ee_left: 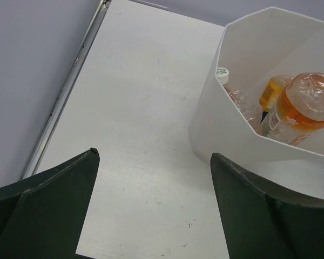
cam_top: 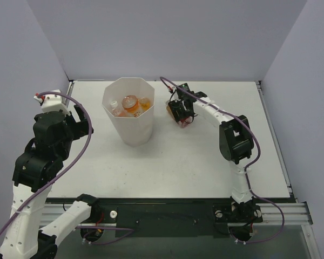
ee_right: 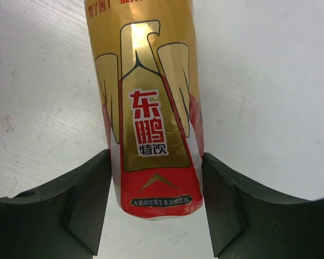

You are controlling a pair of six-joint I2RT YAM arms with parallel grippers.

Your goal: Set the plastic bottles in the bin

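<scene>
The white octagonal bin [cam_top: 130, 129] stands at the table's centre-left. Inside it lie three plastic bottles: an all-clear one with a white cap [ee_left: 235, 98], a small orange one with a dark label [ee_left: 272, 91] and a clear one with an orange label [ee_left: 308, 105]. My right gripper [ee_right: 155, 156] is just right of the bin, its jaws pressed against both sides of a gold-and-red labelled bottle [ee_right: 151, 81] that lies on the table. In the top view this gripper [cam_top: 179, 114] mostly hides that bottle [cam_top: 170, 110]. My left gripper [ee_left: 154, 154] is open and empty, left of the bin.
The bin's wall [ee_left: 216, 135] is close to my left gripper's right finger. A metal rail [ee_left: 65, 97] runs along the table's left edge. Grey walls enclose the table on three sides.
</scene>
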